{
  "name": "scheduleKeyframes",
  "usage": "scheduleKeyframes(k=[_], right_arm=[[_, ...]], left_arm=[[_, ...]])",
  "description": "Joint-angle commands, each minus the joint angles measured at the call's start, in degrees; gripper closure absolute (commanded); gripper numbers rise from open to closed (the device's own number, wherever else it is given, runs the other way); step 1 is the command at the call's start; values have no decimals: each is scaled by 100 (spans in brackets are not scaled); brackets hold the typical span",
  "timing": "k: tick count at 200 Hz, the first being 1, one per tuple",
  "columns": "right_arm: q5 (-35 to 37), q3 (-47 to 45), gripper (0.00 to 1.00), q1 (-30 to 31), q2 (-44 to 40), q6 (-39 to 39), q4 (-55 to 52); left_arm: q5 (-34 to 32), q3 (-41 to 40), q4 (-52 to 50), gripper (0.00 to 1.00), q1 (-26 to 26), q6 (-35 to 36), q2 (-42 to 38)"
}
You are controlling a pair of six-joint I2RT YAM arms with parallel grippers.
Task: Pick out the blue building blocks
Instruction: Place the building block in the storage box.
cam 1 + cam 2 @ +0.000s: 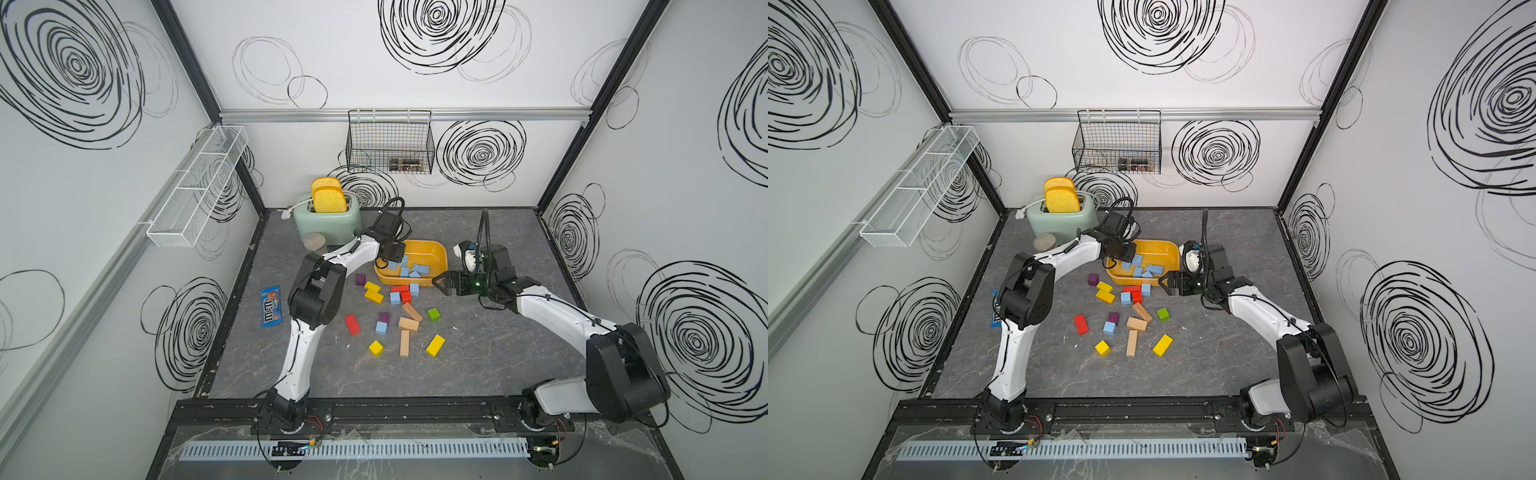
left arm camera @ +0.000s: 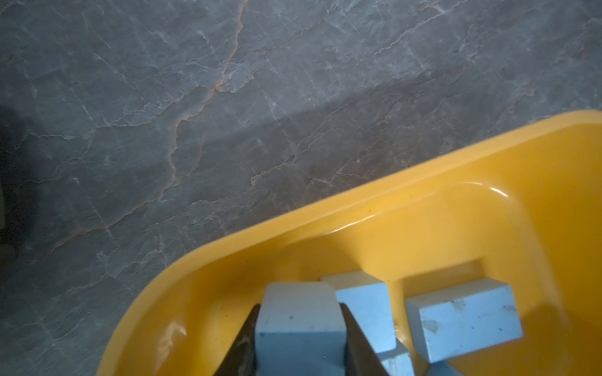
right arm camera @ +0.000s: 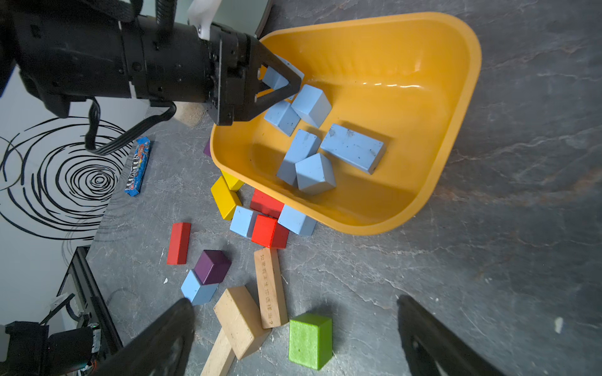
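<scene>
In both top views your left end effector (image 1: 390,259) (image 1: 1122,258) half hides its load over the yellow plastic tub (image 1: 440,249). Left wrist: it clamps a pale blue wooden cube (image 2: 299,325), fingers (image 2: 358,345) cut off by the frame. Right wrist: right end effector (image 3: 293,299) spread apart; other blue blocks (image 3: 353,151) inside the tub, three just outside.

Left hand (image 2: 301,328) closed; right hand (image 1: 439,284) wide.

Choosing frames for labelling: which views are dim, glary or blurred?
Left wrist view: dim, a shadow band over the table, glints on the bin, held block in shade. Right wrist view: bright and sharp, glare on the bin's wall, right gripper blurred up close. Both top views: evenly lit, no glare.
</scene>
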Motion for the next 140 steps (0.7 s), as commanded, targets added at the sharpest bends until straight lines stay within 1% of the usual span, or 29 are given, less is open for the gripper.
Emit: scheduleKeyframes(k=[1,14,45,58,61,69,83,97,109,140], right_arm=[[-118,120,2,-17,11,-104,57],[-115,116,2,-23,-5,-110,49],[-123,96,2,-20,-49,-140,-5],[-140,87,2,-17,-75,-137,-8],[-140,76,2,-19,-77,-135,-11],[-144,62,2,-21,-92,-141,-11],[-149,52,2,-12,-104,-131,-13],[-149,52,2,-19,-113,-137,-21],[-149,50,2,-20,-123,-141,-23],[-158,38,2,-14,-130,-137,-24]], left_arm=[[-361,112,157,88,-35,-125,96],[-363,68,212,85,-40,-160,77],[-347,58,200,73,-39,-264,94],[-293,33,195,71,-48,-287,95],[-295,29,192,68,-50,-295,92],[-298,5,191,64,-61,-297,79],[-289,-25,190,61,-67,-301,69],[-280,-40,191,61,-67,-301,56],[-263,-34,178,56,-65,-316,49],[-229,2,117,50,-65,-350,16]])
